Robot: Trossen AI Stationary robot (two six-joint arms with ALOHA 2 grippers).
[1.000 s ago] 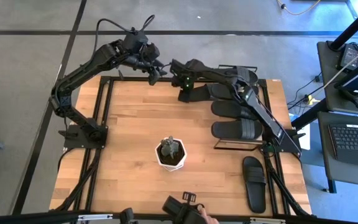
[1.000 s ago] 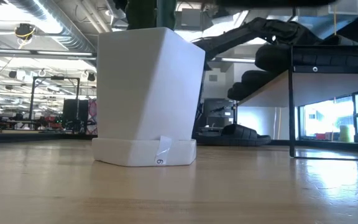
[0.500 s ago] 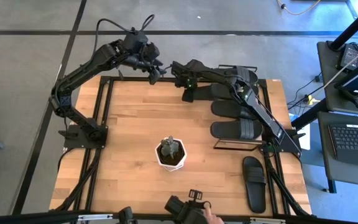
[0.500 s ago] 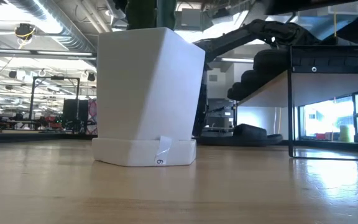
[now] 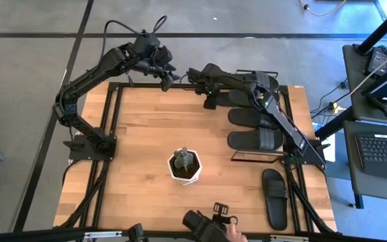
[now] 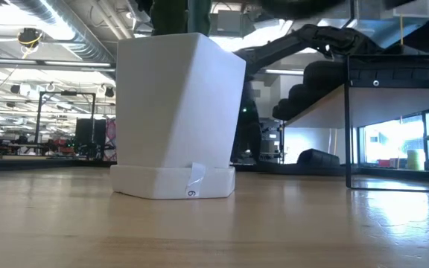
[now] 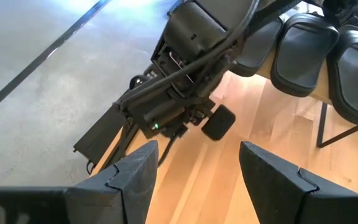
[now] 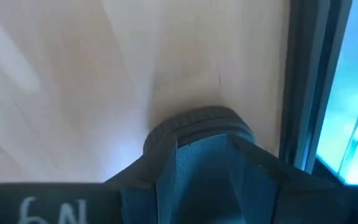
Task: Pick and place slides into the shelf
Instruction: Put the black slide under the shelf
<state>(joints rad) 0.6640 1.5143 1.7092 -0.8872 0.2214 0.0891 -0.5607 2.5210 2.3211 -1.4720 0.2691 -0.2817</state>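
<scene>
My right gripper [image 5: 206, 91] is at the far edge of the table, by the left end of the shelf [image 5: 255, 157], and is shut on a black slide [image 5: 211, 103]. Most of that slide is under the shelf's board. In the low view the slide [image 6: 317, 158] sits low, near table level. Several other slides [image 5: 254, 118] lie sole-down on top of the shelf. Another slide [image 5: 274, 196] lies on the table near the right near corner. My left gripper [image 5: 167, 78] hovers open beside the right one, and its wrist view [image 7: 194, 177] shows it touches nothing. My right gripper holds the slide from the table's left side, with the slide reaching away along the fingers toward the shelf. Its rounded free end [image 8: 197, 127] points ahead over the wood. The gripper hides which part the fingers are on. The slide sits about level, low over the table.
A white pot [image 5: 185, 168] with a small plant stands mid-table. In the low view the pot [image 6: 177, 112] fills the middle. The shelf's thin black legs [image 6: 348, 126] stand at the right. A person's hand [image 5: 232, 232] holds a black device [image 5: 207, 223] at the near edge.
My right gripper has moved toward the table's right, carrying the slide in under the shelf's board, so only one end still sticks out at the shelf's left. The person's hand with the black device has shifted right along the near edge.
</scene>
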